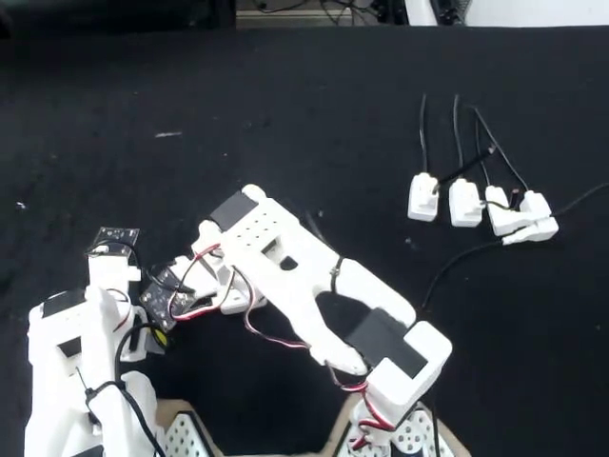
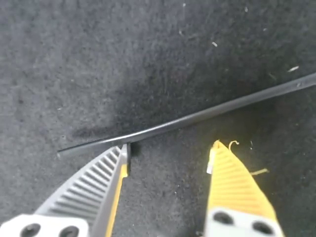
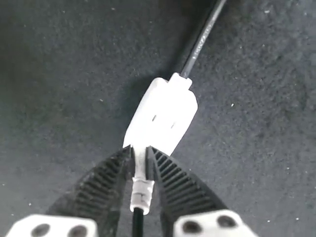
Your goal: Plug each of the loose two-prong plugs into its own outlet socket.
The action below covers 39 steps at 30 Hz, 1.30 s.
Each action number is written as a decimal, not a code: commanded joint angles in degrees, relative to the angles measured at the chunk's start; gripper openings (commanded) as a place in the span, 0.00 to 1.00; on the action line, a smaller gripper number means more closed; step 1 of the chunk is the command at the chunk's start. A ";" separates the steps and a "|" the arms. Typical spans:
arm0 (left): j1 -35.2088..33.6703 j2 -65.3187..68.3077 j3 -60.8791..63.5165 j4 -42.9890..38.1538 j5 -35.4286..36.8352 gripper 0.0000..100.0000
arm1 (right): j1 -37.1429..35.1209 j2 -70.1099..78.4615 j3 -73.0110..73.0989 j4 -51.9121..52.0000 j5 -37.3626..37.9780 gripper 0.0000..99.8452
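My right gripper (image 3: 141, 165) is shut on a small white two-prong plug (image 3: 140, 190). The plug's front end meets a white outlet socket (image 3: 160, 118) that is held up off the black cloth, with a black cable (image 3: 200, 37) leaving its far end. How deep the plug sits in it I cannot tell. My left gripper (image 2: 168, 150) is open and low over a thin black cable (image 2: 197, 116), its grey fingertip (image 2: 118, 158) close against it. In the high view both grippers sit near the front left, the right gripper (image 1: 179, 286) beside the left arm (image 1: 71, 333).
Several white plugs and sockets (image 1: 465, 202) with thin black cables lie in a row at the right of the black-covered table (image 1: 285, 114). A small camera board sits on the left arm. The right arm (image 1: 314, 286) crosses the front middle.
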 commanded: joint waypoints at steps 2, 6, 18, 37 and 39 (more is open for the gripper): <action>-0.13 -0.09 0.84 -1.32 0.00 0.26 | -1.32 -0.75 -6.20 -0.62 -4.22 0.13; -0.13 -0.09 0.84 -1.32 0.00 0.26 | -1.76 -1.01 -10.51 0.88 -5.36 0.13; -0.13 -0.09 0.84 -1.32 0.00 0.26 | -5.10 -5.85 -10.68 10.20 -5.80 0.14; -0.75 -0.09 0.75 -1.32 0.09 0.26 | -2.20 1.54 -5.14 -2.20 -17.14 0.30; -0.75 -0.09 0.66 -1.49 1.41 0.26 | -1.23 3.21 -6.29 -2.81 -17.32 0.30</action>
